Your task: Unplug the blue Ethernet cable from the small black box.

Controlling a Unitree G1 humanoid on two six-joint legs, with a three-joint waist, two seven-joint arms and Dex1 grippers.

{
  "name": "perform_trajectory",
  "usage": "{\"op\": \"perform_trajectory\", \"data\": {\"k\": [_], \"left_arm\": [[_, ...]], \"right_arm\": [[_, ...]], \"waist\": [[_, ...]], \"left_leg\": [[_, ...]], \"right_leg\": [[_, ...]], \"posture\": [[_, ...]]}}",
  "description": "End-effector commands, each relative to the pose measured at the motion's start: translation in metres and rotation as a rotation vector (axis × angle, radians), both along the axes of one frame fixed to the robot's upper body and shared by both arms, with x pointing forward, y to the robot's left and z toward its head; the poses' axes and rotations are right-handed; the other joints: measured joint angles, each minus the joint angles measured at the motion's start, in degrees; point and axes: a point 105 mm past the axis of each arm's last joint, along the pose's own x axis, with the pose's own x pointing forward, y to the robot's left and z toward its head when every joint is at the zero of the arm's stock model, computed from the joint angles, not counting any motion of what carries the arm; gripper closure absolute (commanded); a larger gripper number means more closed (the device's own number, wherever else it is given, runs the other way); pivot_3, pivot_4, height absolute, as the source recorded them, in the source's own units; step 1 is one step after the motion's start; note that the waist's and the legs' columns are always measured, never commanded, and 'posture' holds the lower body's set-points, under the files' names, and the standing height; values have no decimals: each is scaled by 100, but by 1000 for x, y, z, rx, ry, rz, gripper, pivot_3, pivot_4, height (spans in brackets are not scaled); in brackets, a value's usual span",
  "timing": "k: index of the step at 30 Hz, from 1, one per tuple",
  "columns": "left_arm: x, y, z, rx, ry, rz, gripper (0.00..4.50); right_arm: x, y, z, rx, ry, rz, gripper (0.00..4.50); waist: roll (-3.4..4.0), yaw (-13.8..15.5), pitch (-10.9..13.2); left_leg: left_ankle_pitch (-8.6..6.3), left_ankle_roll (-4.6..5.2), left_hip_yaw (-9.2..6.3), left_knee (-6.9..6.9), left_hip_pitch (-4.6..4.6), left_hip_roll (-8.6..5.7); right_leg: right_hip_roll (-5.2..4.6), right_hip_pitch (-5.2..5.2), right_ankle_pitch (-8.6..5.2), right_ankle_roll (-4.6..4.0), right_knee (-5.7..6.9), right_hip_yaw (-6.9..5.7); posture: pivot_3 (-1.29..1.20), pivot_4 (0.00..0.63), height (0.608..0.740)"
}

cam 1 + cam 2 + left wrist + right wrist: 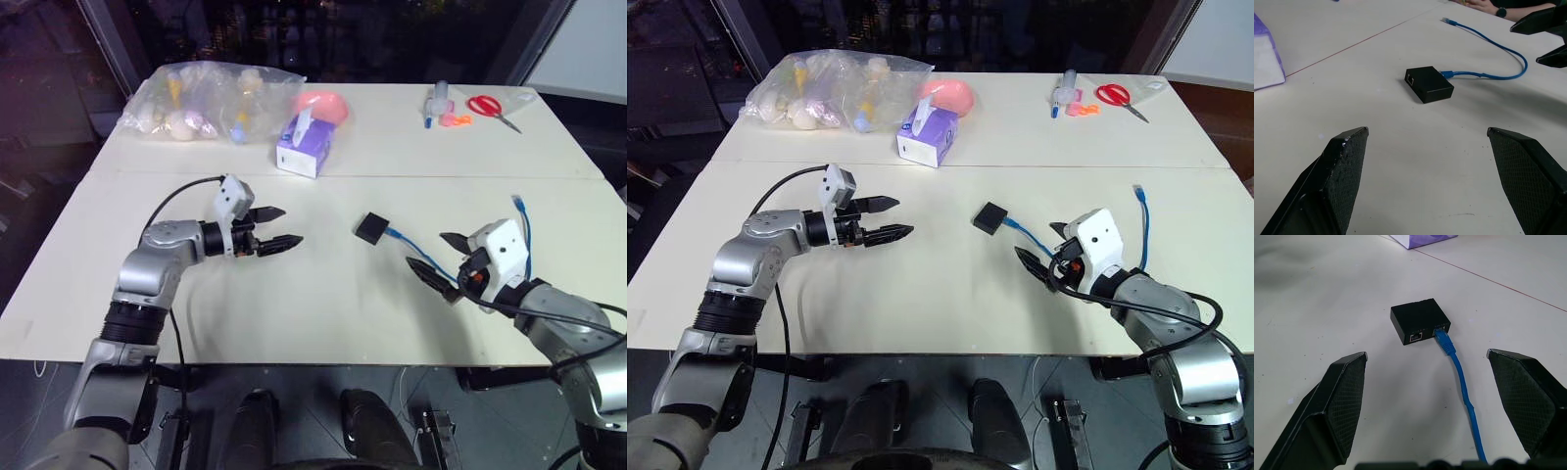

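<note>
The small black box (372, 228) lies flat near the middle of the white table. The blue Ethernet cable (400, 238) is plugged into the box's side, which the right wrist view shows as the box (1419, 320) with the cable (1462, 382) in it. From the plug the cable runs toward my right arm, then curves back to a loose end (517, 203). My left gripper (289, 226) is open, a hand's width to the left of the box and pointing at it. My right gripper (428, 250) is open just right of the box, and the cable passes under it.
A purple tissue box (306, 145) stands behind the box by the seam between the two tables. A clear bag of items (206, 98) and a pink object (323, 103) sit at the back left. Markers (438, 103) and red scissors (493, 108) lie at the back right.
</note>
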Motion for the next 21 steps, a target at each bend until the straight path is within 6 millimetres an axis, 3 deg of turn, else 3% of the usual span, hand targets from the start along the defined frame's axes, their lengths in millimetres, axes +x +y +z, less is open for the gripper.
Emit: {"op": "perform_trajectory", "data": {"k": [1,14,21], "left_arm": [[0,-1,10,3,-50,-9,458],[4,-3,12,-4,-55,-10,458],[6,-14,18,58,-82,-106,458]], "right_arm": [[-1,4,10,-3,-51,13,407],[4,0,8,-17,-53,-3,407],[32,-5,-4,-32,-38,9,407]], "waist": [[0,0,0],[0,0,0],[-1,-6,0]], "left_leg": [[0,0,0,0,0,0],[0,0,0,1,0,0],[0,0,9,8,3,-1]], "right_leg": [[0,0,0,0,0,0],[0,0,0,0,0,0],[1,3,2,0,1,4]], "posture": [[0,150,740],[0,150,740],[0,150,740]]}}
